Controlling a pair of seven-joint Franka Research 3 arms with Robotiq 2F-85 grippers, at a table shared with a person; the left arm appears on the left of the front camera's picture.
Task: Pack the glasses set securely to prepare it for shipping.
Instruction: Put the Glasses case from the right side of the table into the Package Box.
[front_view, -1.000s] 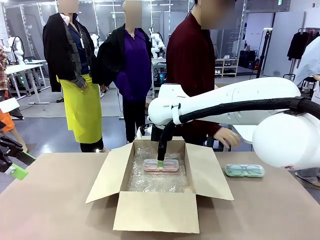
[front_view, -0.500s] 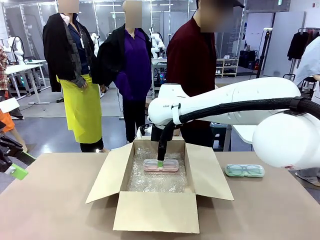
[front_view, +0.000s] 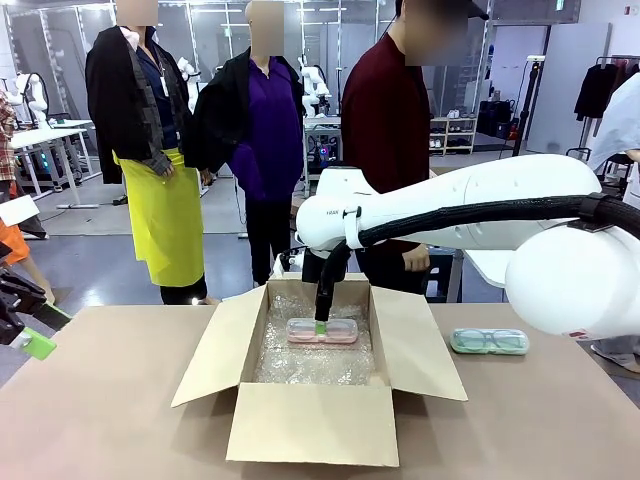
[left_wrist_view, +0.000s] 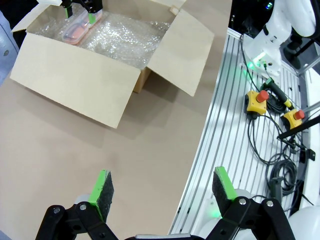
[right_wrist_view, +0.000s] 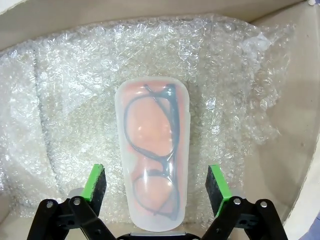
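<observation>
Now: right gripper (right_wrist_view: 155, 184) spread wide, its pads (right_wrist_view: 96, 182) clear of the pink case (right_wrist_view: 152, 150), which lies flat between them on bubble wrap (right_wrist_view: 65, 100) inside the cardboard box (front_view: 310, 425). Mint green case (front_view: 489, 341) rests on the table (front_view: 110, 400) outside the box, well off to that gripper's right. Left gripper (left_wrist_view: 162, 192) also wide and empty, the box well ahead of it.

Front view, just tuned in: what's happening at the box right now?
The right gripper is down in the open cardboard box, open, its pads either side of the pink case without touching it; the case lies on bubble wrap. The mint green case sits on the table right of the box. The left gripper hangs open over the table edge. The person stands at the far side.
</observation>
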